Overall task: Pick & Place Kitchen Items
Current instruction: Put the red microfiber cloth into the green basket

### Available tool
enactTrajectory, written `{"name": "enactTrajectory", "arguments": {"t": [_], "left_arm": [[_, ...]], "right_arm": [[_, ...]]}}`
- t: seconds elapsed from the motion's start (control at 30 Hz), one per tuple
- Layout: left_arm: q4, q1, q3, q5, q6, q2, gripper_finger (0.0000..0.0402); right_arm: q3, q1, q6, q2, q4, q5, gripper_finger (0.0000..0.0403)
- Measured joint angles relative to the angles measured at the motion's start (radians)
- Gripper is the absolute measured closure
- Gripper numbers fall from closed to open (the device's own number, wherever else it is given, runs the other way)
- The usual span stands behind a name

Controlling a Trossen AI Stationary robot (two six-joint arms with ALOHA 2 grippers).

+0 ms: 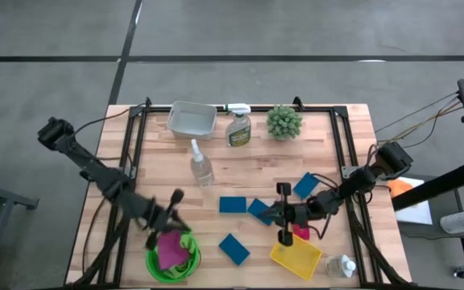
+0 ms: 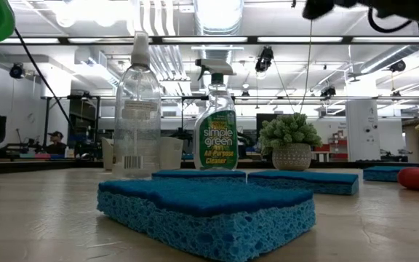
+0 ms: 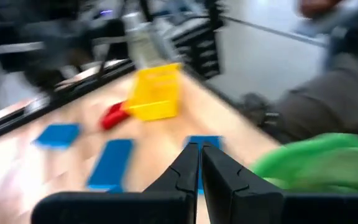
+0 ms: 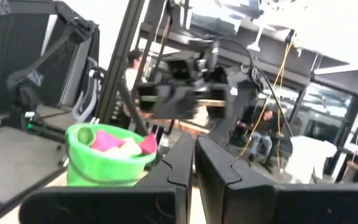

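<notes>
Green "Simple Green All-Purpose Cleaner" label on clear spray bottle; porous blue sponge; my grippers pinched closed, empty.

Left gripper, fingers pressed together, hovers near the table's front-left edge; right gripper, likewise closed, front-centre.

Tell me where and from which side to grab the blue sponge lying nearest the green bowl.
Probably from straight above, fingers closing across the short sides' span, that is, over the two long edges of the blue sponge. It lies flat and turned at an angle on the table, so the wrist would need to match that angle. The green bowl and yellow bin stand apart from it, leaving room for the fingers.
</notes>
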Motion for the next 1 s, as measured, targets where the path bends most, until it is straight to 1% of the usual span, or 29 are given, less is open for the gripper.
{"name": "enactTrajectory", "arguments": {"t": [0.1, 0.2, 0.27, 0.37, 0.47, 0.6, 0.7, 0.83, 1.0], "left_arm": [[0.076, 0.106, -0.062, 0.038, -0.003, -0.063, 0.0382], [0.15, 0.214, -0.138, 0.127, -0.003, -0.142, 0.0382], [0.194, 0.288, -0.187, 0.169, -0.008, -0.204, 0.0382], [0.215, 0.387, -0.248, 0.211, -0.044, -0.299, 0.0382], [0.218, 0.462, -0.291, 0.23, -0.068, -0.384, 0.0382], [0.222, 0.504, -0.338, 0.235, -0.064, -0.461, 0.0382], [0.219, 0.508, -0.363, 0.235, -0.037, -0.493, 0.0382], [0.211, 0.508, -0.379, 0.235, -0.017, -0.51, 0.0382], [0.138, 0.509, -0.373, 0.229, -0.031, -0.516, 0.0382]], "right_arm": [[-0.052, -0.001, 0.03, -0.034, 0.005, 0.001, 0.0385], [-0.095, -0.001, 0.048, -0.061, 0.008, -0.005, 0.0385], [-0.122, -0.007, 0.048, -0.077, 0.009, -0.008, 0.0385], [-0.167, -0.033, 0.048, -0.103, 0.012, -0.01, 0.0385], [-0.213, -0.088, 0.053, -0.137, 0.012, -0.009, 0.0385], [-0.278, -0.189, 0.137, -0.196, -0.034, -0.007, 0.0385], [-0.304, -0.264, 0.226, -0.246, -0.138, -0.007, 0.0385], [-0.298, -0.318, 0.284, -0.316, -0.345, -0.008, 0.0385], [-0.237, -0.33, 0.332, -0.4, -0.635, -0.012, 0.0381]]}}
